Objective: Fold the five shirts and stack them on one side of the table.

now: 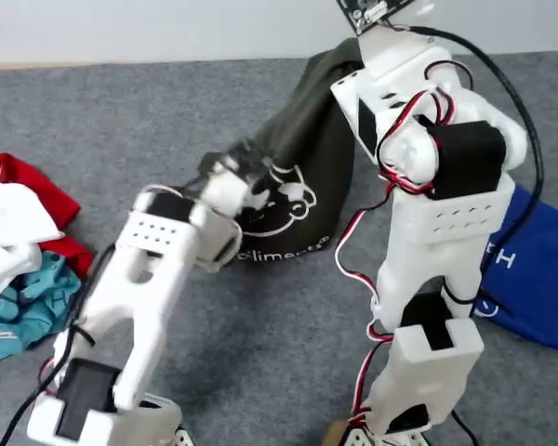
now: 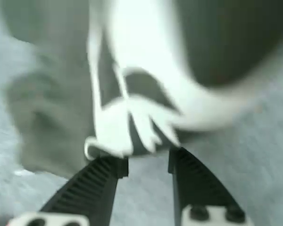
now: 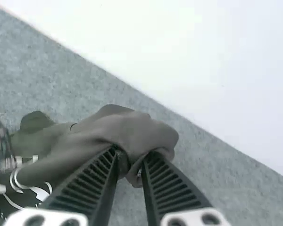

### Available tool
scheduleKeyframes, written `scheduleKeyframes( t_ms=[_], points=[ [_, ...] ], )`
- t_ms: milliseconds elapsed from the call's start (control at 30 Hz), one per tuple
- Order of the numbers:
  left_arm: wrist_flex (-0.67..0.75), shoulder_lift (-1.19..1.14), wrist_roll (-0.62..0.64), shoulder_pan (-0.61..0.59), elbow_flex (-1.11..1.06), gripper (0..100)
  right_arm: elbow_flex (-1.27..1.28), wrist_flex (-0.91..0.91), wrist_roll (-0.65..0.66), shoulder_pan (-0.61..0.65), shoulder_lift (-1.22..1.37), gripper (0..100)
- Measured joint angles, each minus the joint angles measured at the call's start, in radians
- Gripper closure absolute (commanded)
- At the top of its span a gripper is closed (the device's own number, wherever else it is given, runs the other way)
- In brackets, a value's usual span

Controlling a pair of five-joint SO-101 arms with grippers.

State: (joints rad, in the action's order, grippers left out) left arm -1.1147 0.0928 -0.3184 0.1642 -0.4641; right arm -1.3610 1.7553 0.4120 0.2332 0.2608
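Note:
A dark olive shirt with a white print hangs lifted at the back centre of the grey table. My right gripper holds its top edge up; in the right wrist view the gripper is shut on a bunched fold of the shirt. My left gripper is at the shirt's lower left edge, beside the print. In the left wrist view the gripper is partly open, with the blurred white print of the shirt just beyond the fingertips.
A pile of a red shirt, a white shirt and a teal shirt lies at the left edge. A blue shirt lies at the right, partly behind the right arm. Grey carpet covers the table.

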Motion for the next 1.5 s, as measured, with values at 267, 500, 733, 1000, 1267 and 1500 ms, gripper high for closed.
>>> scheduleKeyframes(
  t_ms=[267,500,733,1000,1267,1500],
  points=[
    [-0.017,-0.261,0.104,-0.192,0.348,86,0.141,0.002,0.002,-0.091,-0.044,98.9],
    [-0.275,-0.298,0.12,-0.253,0.674,86,0.149,0.002,0.002,-0.213,-0.044,98.9],
    [-0.479,-0.298,0.12,-0.261,0.873,86,0.149,-0.002,0.023,-0.152,-0.163,98.9],
    [-0.612,-0.298,0.13,-0.364,1.112,86,0.149,-0.201,0.061,-0.032,-0.259,98.9],
    [-0.617,-0.158,0.169,-0.463,1.166,86,0.149,-0.423,0.063,0.031,-0.307,98.9],
    [-0.618,-0.011,0.17,-0.466,1.077,86,0.147,-0.54,0.249,0.249,-0.301,98.9]
  ],
)
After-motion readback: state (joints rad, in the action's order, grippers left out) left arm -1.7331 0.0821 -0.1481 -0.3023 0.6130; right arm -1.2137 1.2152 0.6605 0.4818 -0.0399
